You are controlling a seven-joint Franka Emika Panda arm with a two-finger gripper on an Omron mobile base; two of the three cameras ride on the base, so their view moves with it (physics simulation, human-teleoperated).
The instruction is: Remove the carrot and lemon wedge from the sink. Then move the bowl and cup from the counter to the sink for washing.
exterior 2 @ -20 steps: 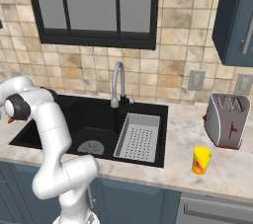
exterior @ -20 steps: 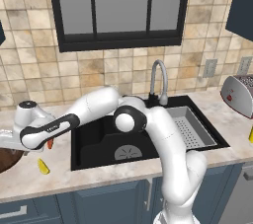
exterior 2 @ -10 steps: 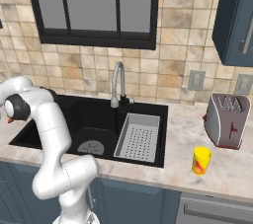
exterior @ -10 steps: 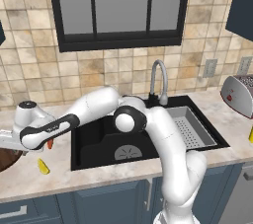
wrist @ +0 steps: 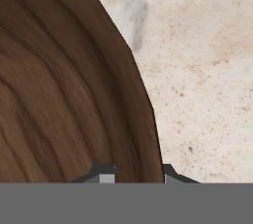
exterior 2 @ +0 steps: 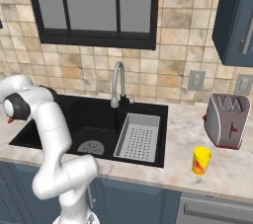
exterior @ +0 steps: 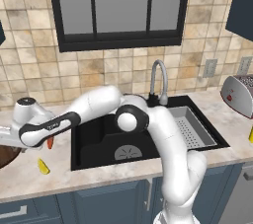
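Hand view | end effector [wrist: 133, 173] apparently pinching bowl [wrist: 64, 94] rim | fingertips straddle rim

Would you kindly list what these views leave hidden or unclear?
- Bowl: left base view, cut by the left edge, arm in front.
- Carrot: left base view, mostly behind the arm.
- Tool: hand view, tips mostly below the frame, straddling the bowl's rim.
- Sink: right base view, left part behind the arm.
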